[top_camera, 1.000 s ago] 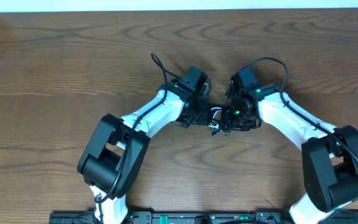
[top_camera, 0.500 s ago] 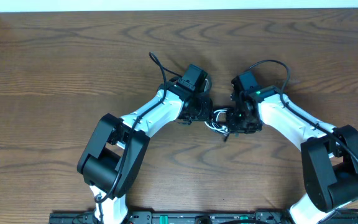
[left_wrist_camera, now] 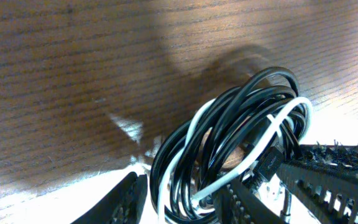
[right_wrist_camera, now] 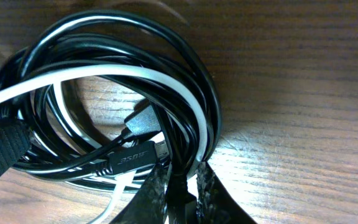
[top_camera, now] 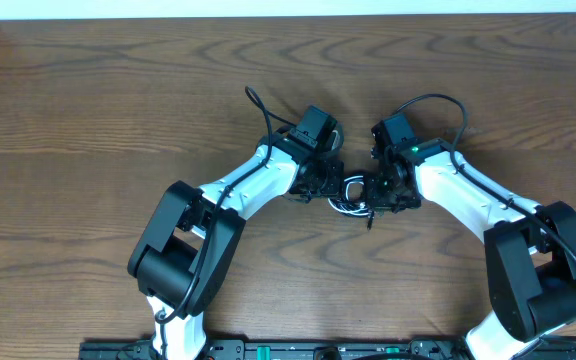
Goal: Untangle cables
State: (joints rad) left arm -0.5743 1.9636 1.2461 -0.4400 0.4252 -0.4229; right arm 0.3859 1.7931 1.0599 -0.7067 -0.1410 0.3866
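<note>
The cables [right_wrist_camera: 166, 81] lie as one small coil on the wooden worktop [top_camera: 118, 100], about midway between its left and right edges and roughly midway from far edge to near edge. From overhead almost all of the coil is covered by the two end effectors meeting above it; only a few black and white loops show in the gap between them.

The right end effector [right_wrist_camera: 180, 196] has its fingers nearly together, pinching a black strand at the coil's rim; the fingers are cut off by the bottom of the right wrist view. Inside the loops there, a black plug [right_wrist_camera: 131, 160] bears the lettering BOSE, upside down, and a second plug [right_wrist_camera: 143, 120] lies just beside it. Where each cord begins or ends cannot be traced, nor how many black cords there are.

The left end effector [left_wrist_camera: 182, 202] has its fingers set apart, with several black and white strands passing between them. Its fingertips run off the bottom of the left wrist view, so I cannot tell whether they press on the strands or merely straddle them. Deep shadow and glare blur the worktop around the coil.
</note>
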